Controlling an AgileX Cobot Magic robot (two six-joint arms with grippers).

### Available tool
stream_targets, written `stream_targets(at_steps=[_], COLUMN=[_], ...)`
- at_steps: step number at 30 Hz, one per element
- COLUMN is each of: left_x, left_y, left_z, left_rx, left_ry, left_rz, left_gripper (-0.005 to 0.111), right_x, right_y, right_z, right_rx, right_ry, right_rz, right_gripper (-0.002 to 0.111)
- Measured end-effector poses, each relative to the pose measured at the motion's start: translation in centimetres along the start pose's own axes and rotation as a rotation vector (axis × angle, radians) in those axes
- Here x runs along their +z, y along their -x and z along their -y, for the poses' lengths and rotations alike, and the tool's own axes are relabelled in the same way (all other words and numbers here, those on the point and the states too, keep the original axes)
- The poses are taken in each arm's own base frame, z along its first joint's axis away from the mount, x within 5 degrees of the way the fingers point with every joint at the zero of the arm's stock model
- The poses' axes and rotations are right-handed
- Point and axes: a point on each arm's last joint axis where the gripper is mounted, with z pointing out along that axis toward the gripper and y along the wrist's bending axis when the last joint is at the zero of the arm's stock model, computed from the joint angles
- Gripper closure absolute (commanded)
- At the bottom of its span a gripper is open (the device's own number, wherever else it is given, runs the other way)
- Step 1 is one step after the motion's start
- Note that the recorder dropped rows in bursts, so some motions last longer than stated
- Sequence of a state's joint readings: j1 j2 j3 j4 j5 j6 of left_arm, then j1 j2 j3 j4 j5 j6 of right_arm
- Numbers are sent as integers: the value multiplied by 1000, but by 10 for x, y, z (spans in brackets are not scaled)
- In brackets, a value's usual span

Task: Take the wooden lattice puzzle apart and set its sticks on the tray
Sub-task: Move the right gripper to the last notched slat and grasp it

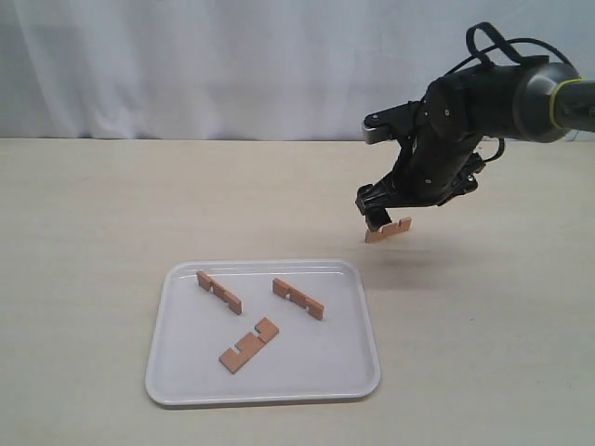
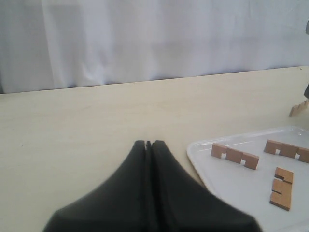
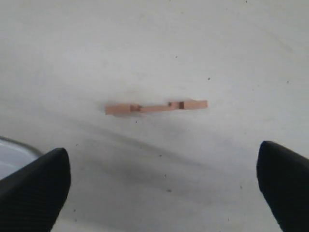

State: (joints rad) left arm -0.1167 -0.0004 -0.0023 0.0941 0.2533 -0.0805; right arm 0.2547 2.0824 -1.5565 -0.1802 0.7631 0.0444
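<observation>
The pale desk [image 1: 93,232] is stretching across the whole frame, with a white curtain hanging behind it. The white tray [image 1: 316,367] is sitting on the desk in the lower middle of the exterior view. The black right arm [image 1: 474,107] is reaching in from the upper right and bending down toward the desk. The right gripper [image 1: 379,214] is hanging just above the desk, up and to the right of the tray, with its fingers [image 3: 34,186] spread wide and gripping nothing. The left gripper [image 2: 148,145] is showing only in its own wrist view, where its fingers are pressing together with no gap and nothing between them. The puzzle is lying apart as single pieces. Three sticks are resting inside the tray, all apart: one [image 1: 218,292] at the upper left, one [image 1: 297,298] at the upper right, one [image 1: 249,345] lower in the middle. The fourth stick [image 1: 389,229] is standing on its edge on the desk outside the tray, right under the right gripper, notches facing up.
</observation>
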Motion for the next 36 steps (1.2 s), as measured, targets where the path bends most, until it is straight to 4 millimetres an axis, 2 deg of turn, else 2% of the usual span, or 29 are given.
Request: stream_targets(at_steps=[4,8,17,36], left_x=[0,0,0,0], left_y=[0,0,0,0], left_z=[0,0,0,0], left_rx=[0,0,0,0], left_ry=[0,0,0,0], left_rz=[0,0,0,0], left_gripper=[107,107,107,107], right_x=[18,28,52,62], right_y=[7,20,15,19], right_z=[3,11,11,11], right_rx=[-1,36,-12,-6], right_ry=[4,121,151,139], right_rz=[47,28,-41,14], right_gripper=[10,10,10,10])
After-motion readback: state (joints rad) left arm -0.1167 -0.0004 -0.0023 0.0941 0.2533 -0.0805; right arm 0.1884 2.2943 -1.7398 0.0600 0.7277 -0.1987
